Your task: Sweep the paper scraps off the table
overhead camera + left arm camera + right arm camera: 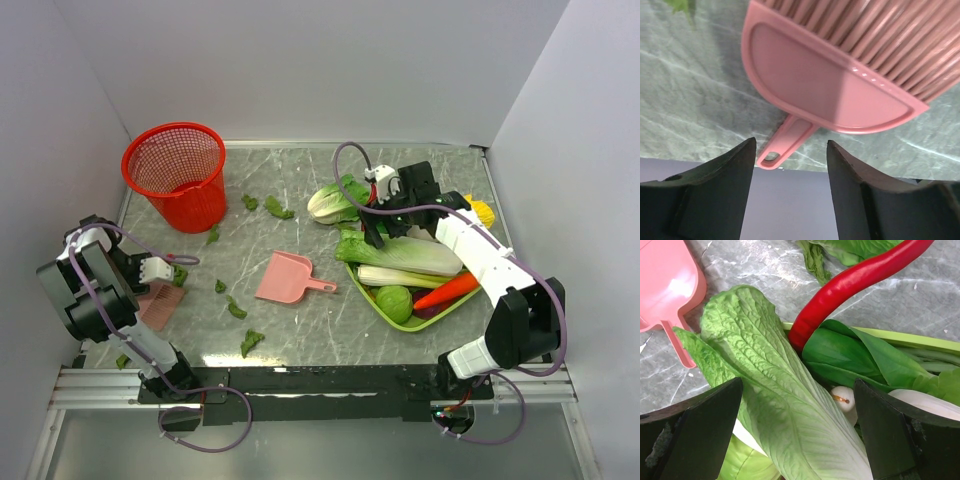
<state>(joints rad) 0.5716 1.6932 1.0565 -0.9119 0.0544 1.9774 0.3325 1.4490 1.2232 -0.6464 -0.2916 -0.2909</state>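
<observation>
Grey-green marble worktop (pixel 300 345) carries small dark green paper scraps (pixel 250 342) scattered over its left half. The nearer left claw (pixel 791 146) hangs released over the pink plastic brush (pixel 830 85), whose handle points back between its jaws. The right claw (pixel 799 385) gapes above toy vegetables (pixel 770 390).

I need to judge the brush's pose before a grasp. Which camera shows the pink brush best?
Left wrist: the pink brush fills much of the frame, back, bristles and short handle clear, lying on the table just ahead of the open jaws. Top external shows only a small pink patch beside the left gripper. Right wrist misses it.
</observation>
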